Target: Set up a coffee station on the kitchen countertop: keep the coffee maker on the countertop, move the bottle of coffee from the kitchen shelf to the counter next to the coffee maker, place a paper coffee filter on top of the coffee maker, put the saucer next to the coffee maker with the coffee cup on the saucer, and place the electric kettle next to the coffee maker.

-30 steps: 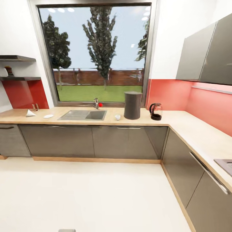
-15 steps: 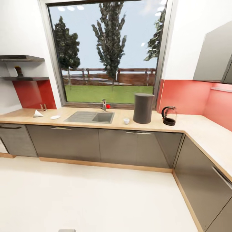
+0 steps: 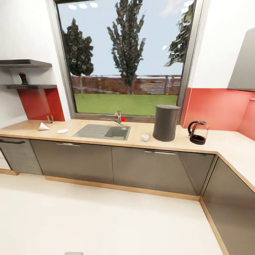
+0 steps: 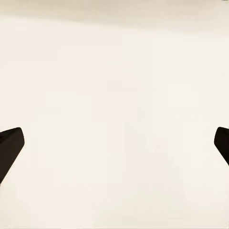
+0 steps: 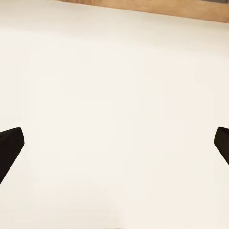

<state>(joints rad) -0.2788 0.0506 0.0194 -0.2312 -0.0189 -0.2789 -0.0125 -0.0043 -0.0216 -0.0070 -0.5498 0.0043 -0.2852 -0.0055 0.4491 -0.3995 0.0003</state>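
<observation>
both grippers, left [image 4: 114, 143] and right [image 5: 114, 143], hung with fingers spread wide, empty, over the floor. the coffee bottle [image 3: 23, 78] sat on the shelf [image 3: 28, 86], far from the coffee maker [image 3: 165, 122]; better to drive close first.

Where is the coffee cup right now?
In the head view, the cup sits on the countertop, between the sink and the coffee maker, close to the maker's left.
</observation>
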